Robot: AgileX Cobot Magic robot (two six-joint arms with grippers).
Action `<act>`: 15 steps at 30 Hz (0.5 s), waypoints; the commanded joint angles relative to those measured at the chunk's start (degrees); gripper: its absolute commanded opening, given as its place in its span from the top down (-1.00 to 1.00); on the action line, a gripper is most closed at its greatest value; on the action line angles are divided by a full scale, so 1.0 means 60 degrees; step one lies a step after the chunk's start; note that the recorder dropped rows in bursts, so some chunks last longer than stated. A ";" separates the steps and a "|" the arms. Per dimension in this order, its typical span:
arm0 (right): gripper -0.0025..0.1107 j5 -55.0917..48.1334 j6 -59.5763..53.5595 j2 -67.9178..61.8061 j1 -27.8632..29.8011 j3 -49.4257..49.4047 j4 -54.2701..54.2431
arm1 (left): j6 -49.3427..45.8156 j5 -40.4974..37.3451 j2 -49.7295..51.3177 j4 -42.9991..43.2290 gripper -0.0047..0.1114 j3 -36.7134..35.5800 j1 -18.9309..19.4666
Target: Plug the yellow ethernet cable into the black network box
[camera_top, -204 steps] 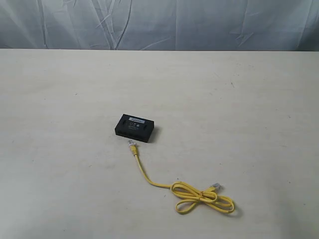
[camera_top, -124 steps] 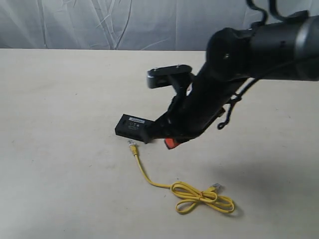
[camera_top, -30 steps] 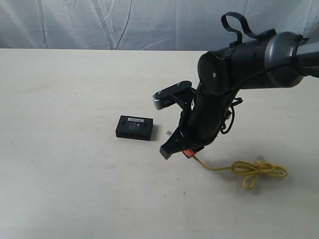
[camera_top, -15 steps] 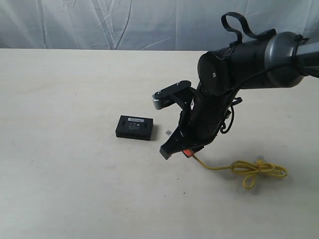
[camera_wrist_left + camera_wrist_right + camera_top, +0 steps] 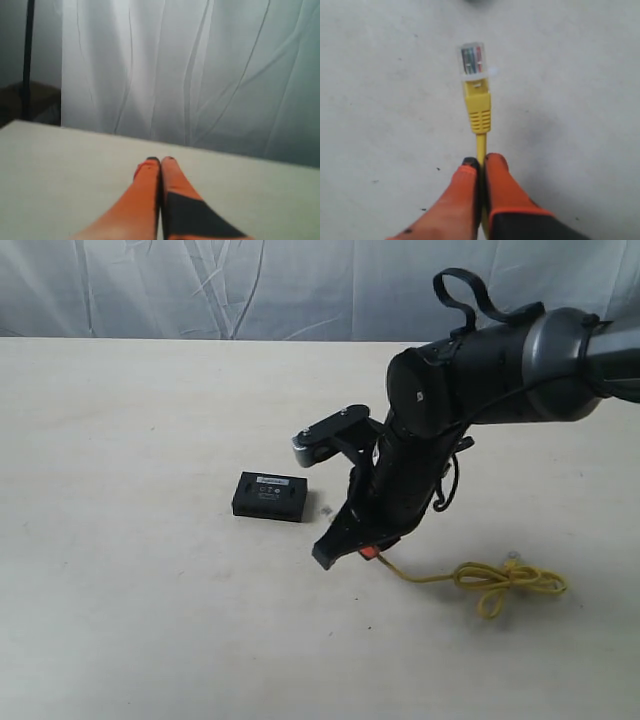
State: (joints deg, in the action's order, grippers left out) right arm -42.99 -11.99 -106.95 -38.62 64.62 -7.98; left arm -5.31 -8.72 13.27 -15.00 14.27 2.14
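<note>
The black network box (image 5: pixel 270 496) lies flat on the table, left of my right arm. My right gripper (image 5: pixel 346 548) (image 5: pixel 481 161) is shut on the yellow ethernet cable (image 5: pixel 480 145) just behind its boot. The clear plug (image 5: pixel 471 60) sticks out past the orange fingertips (image 5: pixel 496 165), a short way above the table. From the gripper the cable trails right to its looped bundle (image 5: pixel 505 578) on the table. The gripper hangs a little to the right of and nearer than the box, apart from it. My left gripper (image 5: pixel 160 160) is shut with nothing in it and is out of the exterior view.
The pale table (image 5: pixel 150 620) carries only the box and the cable. A creased grey-white curtain (image 5: pixel 200 285) hangs behind its far edge. The bulky black right arm (image 5: pixel 470 380) reaches in from the right above the table.
My right arm has shifted slightly left toward the box, still holding the cable. The looped bundle has been dragged a little left with it.
</note>
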 commanded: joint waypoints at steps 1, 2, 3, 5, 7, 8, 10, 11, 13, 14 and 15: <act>0.97 0.0014 -0.0191 0.0068 -0.0535 0.0276 -0.0004 | -0.0776 -0.2439 0.3299 0.0615 0.92 0.2127 0.0008; 0.97 -0.0025 -0.0191 0.0068 -0.0590 0.0366 -0.0004 | -0.1265 -0.3062 0.4179 0.0615 0.92 0.2677 0.0008; 0.97 -0.0025 -0.0191 0.0068 -0.0615 0.0455 -0.0004 | -0.1700 -0.3663 0.5066 0.0483 0.92 0.3242 0.0008; 0.97 -0.0025 -0.0098 0.0068 -0.0603 0.0751 0.0032 | -0.2960 -0.4855 0.7421 -0.0065 0.92 0.4626 0.0008; 0.97 -0.0053 0.0288 -0.0015 -0.0451 0.1091 0.0418 | -0.4016 -0.5070 0.9406 -0.0739 0.92 0.5618 0.0008; 0.97 -0.0312 0.0288 -0.0278 -0.0350 0.1382 0.0533 | -0.4663 -0.5087 1.0493 -0.1220 0.92 0.6120 0.0008; 0.97 -0.0657 0.0307 -0.0842 -0.0332 0.1870 0.0872 | -0.5992 -0.5296 1.2058 -0.2337 0.92 0.6703 -0.0032; 0.97 -0.0743 0.0307 -0.1023 -0.0332 0.2001 0.0898 | -0.6419 -0.5316 1.2499 -0.2702 0.92 0.6899 -0.0129; 0.97 -0.0879 0.0199 -0.1358 -0.0332 0.2250 0.0574 | -0.7116 -0.5295 1.3990 -0.3135 0.92 0.8023 -0.0850; 0.97 -0.0861 0.0135 -0.1358 -0.0332 0.2250 0.0538 | -0.7295 -0.5324 1.4406 -0.3135 0.92 0.8412 -0.1110; 0.97 -0.1021 0.0025 -0.1358 -0.0332 0.2250 0.0541 | -0.7492 -0.5446 1.5245 -0.3135 0.92 0.9162 -0.1594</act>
State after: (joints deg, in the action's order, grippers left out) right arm -47.94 -10.55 -115.38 -40.90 77.56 -4.31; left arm -47.65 -40.27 98.65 -32.18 63.73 -3.75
